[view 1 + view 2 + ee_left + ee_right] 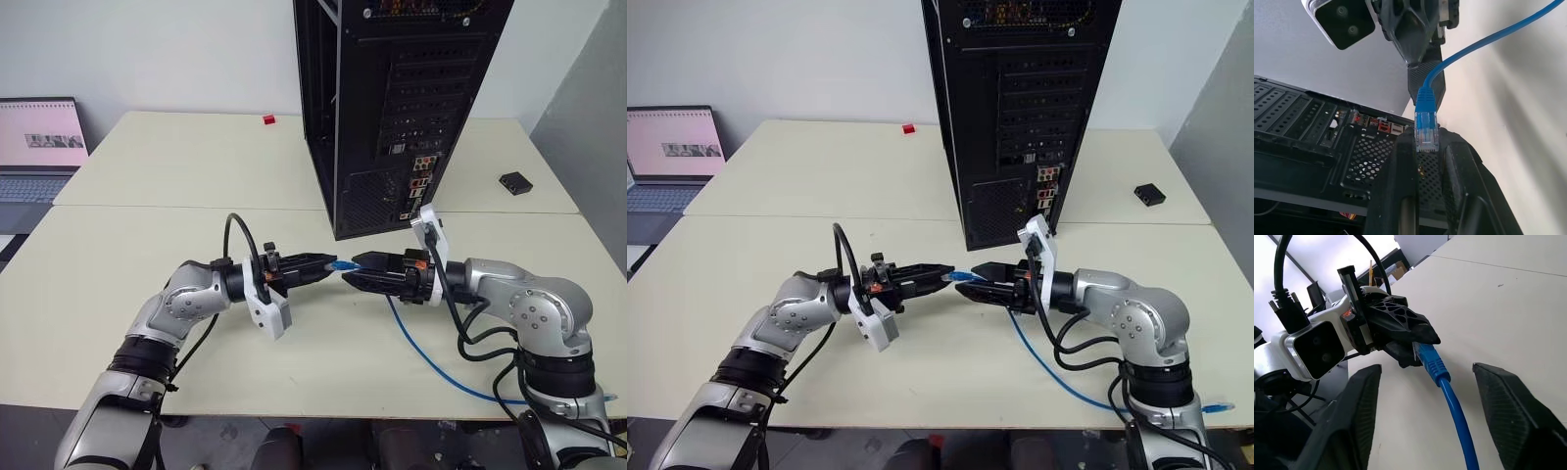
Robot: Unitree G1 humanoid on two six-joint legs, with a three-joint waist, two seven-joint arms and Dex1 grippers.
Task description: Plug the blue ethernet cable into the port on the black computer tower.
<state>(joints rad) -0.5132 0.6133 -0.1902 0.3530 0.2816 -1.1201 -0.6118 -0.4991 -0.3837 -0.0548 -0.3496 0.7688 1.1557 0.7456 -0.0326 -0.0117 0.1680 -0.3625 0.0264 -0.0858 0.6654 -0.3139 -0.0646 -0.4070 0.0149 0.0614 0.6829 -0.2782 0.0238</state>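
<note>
A: I've got the tall black metal computer tower (392,108) standing on the pale worktop (147,284), its perforated back facing me. An open laptop (39,147) sits far left, a small flat black box (514,182) far right, a tiny red block (268,119) behind.

B: And the cable?

A: The thin bright-blue ethernet cable (1452,406) trails towards the near edge. My left pincer (323,264) is clenched on its plug; the right pincer (1425,382) stands released around the cord, in front of the tower.

The cream table (147,294) carries the black computer tower (392,108) and a small black box (514,182), with a laptop beyond its left edge.
</note>
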